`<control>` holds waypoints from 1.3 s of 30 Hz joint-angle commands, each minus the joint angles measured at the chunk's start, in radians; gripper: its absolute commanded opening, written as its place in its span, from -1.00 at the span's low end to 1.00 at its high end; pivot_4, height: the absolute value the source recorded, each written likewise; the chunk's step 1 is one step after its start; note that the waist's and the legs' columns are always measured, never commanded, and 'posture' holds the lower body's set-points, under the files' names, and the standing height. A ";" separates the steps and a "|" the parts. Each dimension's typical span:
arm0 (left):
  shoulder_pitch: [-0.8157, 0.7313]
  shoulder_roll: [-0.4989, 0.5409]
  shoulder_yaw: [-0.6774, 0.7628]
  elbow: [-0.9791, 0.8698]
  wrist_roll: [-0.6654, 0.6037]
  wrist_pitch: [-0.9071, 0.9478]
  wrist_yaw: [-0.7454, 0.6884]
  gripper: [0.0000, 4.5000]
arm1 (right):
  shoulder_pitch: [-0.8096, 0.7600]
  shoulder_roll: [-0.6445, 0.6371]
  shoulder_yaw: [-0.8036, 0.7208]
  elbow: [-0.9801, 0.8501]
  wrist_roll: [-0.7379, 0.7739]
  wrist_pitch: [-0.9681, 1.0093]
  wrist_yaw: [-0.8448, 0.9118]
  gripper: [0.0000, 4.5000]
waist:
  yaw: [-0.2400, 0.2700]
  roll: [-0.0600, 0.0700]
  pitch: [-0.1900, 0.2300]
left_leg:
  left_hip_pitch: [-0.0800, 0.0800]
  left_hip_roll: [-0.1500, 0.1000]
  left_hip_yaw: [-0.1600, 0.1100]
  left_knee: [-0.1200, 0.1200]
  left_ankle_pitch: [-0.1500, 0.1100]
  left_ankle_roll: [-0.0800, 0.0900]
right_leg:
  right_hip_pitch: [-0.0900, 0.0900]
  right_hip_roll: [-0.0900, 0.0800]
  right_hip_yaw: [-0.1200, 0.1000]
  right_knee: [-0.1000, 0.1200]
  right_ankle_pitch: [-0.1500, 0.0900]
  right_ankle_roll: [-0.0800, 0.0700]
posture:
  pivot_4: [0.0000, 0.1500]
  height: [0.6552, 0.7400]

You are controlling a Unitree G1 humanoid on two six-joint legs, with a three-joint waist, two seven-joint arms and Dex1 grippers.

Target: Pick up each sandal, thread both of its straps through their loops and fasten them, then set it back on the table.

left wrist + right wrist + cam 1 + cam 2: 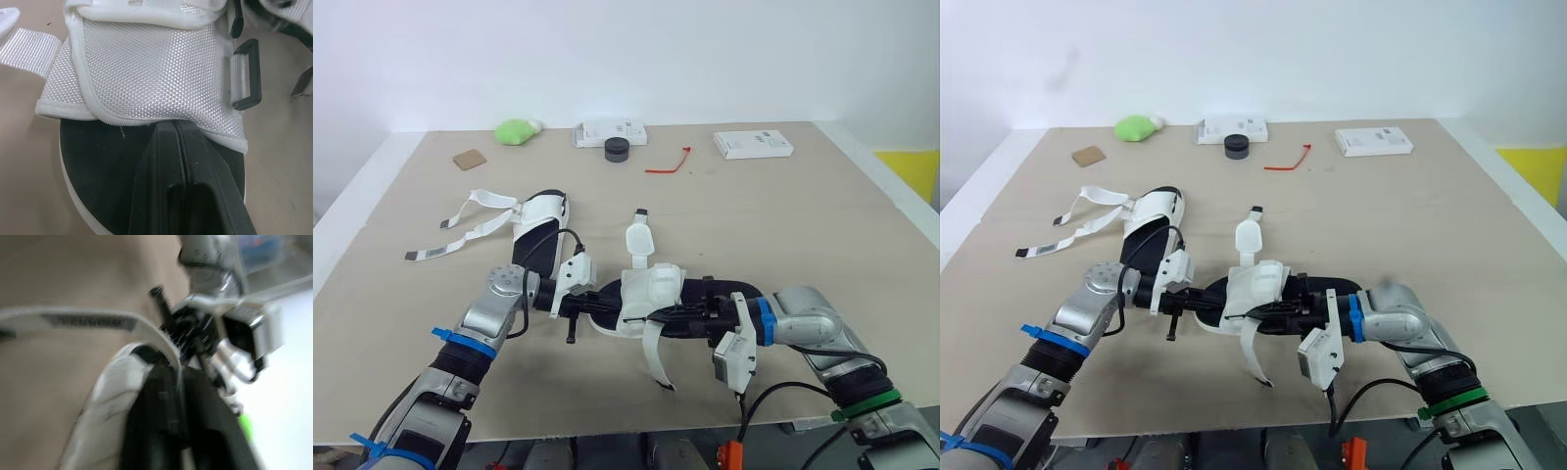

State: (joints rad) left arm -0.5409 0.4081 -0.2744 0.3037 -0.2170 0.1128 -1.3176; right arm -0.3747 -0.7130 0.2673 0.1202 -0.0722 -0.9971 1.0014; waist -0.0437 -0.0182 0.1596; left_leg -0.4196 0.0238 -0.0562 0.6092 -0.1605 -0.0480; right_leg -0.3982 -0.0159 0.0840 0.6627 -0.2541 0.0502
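A white sandal with a black sole (646,294) lies on the table's front middle between both grippers. My left gripper (590,300) is shut on its black sole (107,166), close to the white mesh upper and a black loop (247,73). From the other side, my right gripper (685,311) is shut on a white strap (161,340) of this sandal. One loose strap (656,362) hangs down and a flap (639,240) stands up. A second sandal (540,227) lies behind to the left, its straps (460,230) spread open.
Along the far edge are a green lump (516,130), two white boxes (609,131) (753,144), a black puck (617,149), a red tie (669,163) and a brown square (469,159). The table's (822,225) front edge is just under my arms.
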 commanded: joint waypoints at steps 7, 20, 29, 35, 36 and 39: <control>0.047 0.011 -0.069 0.060 0.064 0.042 -0.001 -1.00 | 0.031 -0.172 0.017 -0.051 0.078 0.028 0.045 0.31 | 0.000 0.000 0.000 | 0.001 -0.003 0.000 -0.001 0.000 0.000 | 0.001 -0.003 0.000 0.000 -0.001 0.001 | 1.00 1.00; 0.057 0.017 -0.071 0.048 0.061 0.050 -0.007 -1.00 | 0.141 -0.602 -0.238 -0.364 0.715 1.033 0.146 0.31 | 0.001 -0.003 0.000 | 0.007 -0.005 0.000 -0.007 0.000 0.000 | 0.007 -0.007 -0.001 0.000 -0.007 0.001 | 1.00 1.00; 0.097 0.028 -0.072 -0.015 0.052 0.085 -0.005 -1.00 | 0.240 -0.844 -0.259 -0.683 1.858 1.905 -0.318 0.31 | 0.002 0.000 0.001 | 0.011 -0.005 0.000 -0.007 -0.006 -0.002 | 0.010 -0.009 -0.005 -0.001 -0.013 0.001 | 1.00 1.00; 0.132 0.042 -0.075 -0.067 0.048 0.111 0.003 -1.00 | 0.118 -0.670 -0.039 -0.680 2.044 1.922 -0.783 0.31 | 0.000 -0.004 -0.003 | 0.009 -0.002 0.000 -0.007 -0.012 -0.002 | 0.014 -0.009 -0.007 -0.013 -0.013 0.002 | 1.00 1.00; 0.133 0.042 -0.075 -0.072 0.048 0.115 0.005 -1.00 | 0.103 -0.640 -0.013 -0.689 2.044 1.919 -0.839 0.31 | 0.000 -0.005 -0.003 | 0.008 -0.002 0.001 -0.007 -0.014 -0.001 | 0.014 -0.009 -0.007 -0.015 -0.013 0.002 | 1.00 1.00; 0.132 0.038 -0.076 -0.082 0.045 0.126 0.010 -1.00 | 0.076 -0.583 0.040 -0.732 2.044 1.911 -0.964 0.31 | 0.001 -0.004 -0.004 | 0.005 -0.003 -0.001 -0.007 -0.017 0.004 | 0.012 -0.008 -0.006 -0.015 -0.013 0.008 | 1.00 1.00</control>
State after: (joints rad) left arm -0.4599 0.4242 -0.2800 0.1649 -0.2276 0.1786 -1.3119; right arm -0.2786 -1.3029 0.2983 -0.5629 1.9493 0.9271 0.1007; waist -0.0432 -0.0225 0.1560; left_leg -0.4157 0.0210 -0.0578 0.6019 -0.1780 -0.0427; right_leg -0.3861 -0.0230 0.0780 0.6476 -0.2680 0.0586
